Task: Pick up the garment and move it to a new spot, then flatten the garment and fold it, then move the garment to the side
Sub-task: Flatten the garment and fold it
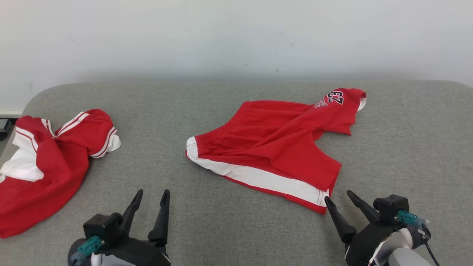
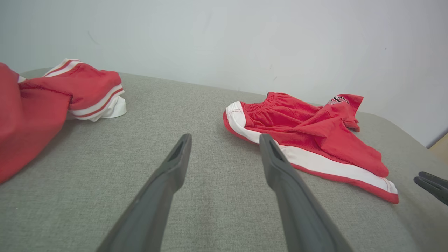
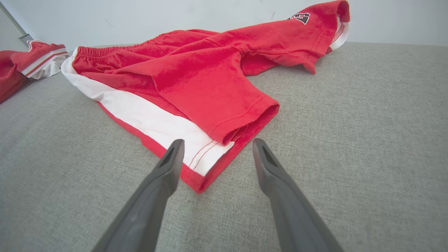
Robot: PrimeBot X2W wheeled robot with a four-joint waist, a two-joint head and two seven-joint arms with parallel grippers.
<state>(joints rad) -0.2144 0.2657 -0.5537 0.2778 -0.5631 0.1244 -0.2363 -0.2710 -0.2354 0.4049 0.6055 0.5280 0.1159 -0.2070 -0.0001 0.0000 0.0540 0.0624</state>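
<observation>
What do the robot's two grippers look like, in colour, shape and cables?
The left gripper and the right gripper both have black bodies and two long, dark, tapering fingers, each with a narrow recess near the tip. A teal connector sits on each. A thin black cable runs beside the right one's pale forearm.

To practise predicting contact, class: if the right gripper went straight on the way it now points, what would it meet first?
The right gripper would most likely meet the near corner of the red shorts, which lies just ahead between its open fingers, though it might skim above the cloth.
</observation>
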